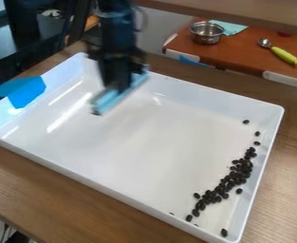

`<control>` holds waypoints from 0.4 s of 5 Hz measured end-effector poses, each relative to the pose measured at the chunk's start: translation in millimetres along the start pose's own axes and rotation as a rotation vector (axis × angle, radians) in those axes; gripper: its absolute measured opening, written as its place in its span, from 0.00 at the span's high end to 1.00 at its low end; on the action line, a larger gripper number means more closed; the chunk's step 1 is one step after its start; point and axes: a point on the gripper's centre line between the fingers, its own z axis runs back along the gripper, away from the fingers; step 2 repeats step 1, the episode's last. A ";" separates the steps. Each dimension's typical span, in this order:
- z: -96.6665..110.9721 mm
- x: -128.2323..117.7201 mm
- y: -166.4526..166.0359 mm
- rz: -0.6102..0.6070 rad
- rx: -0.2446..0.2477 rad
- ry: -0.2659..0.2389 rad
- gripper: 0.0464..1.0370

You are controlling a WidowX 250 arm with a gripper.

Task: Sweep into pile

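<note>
Wood-grain bench (61, 190) at the near side, white shallow tray (157, 142) sitting on it, corners turned to the view. One loose bean by the tray's near right corner, a couple more partly hidden behind the near rim. Main lot of black beans (234, 178): ragged slanting band along the right wall, starting near that corner and running farther up. Densest mid-band, thinning to a few separate ones at the far end. A strip, not a compact pile.

Tool (117, 85) hangs over the far left part of the tray, well apart from the beans. State: clamped on light-blue sweeper (114, 98), which sits slantwise, dark near end. Motion blur there; can't tell if the sweeper touches the tray floor. Blue tape (27, 91) over the tray's left wall.

Far right, red-brown side bench (239, 53): metal pot (206, 35), pale green cloth (231, 28) just beside it, spoon with yellow-green handle (285, 55) to the right.
</note>
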 end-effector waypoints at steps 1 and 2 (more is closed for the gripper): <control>-10.5 -20.3 51.1 -0.016 0.033 -0.012 0.69; -10.5 -20.3 51.1 -0.016 0.033 -0.012 0.69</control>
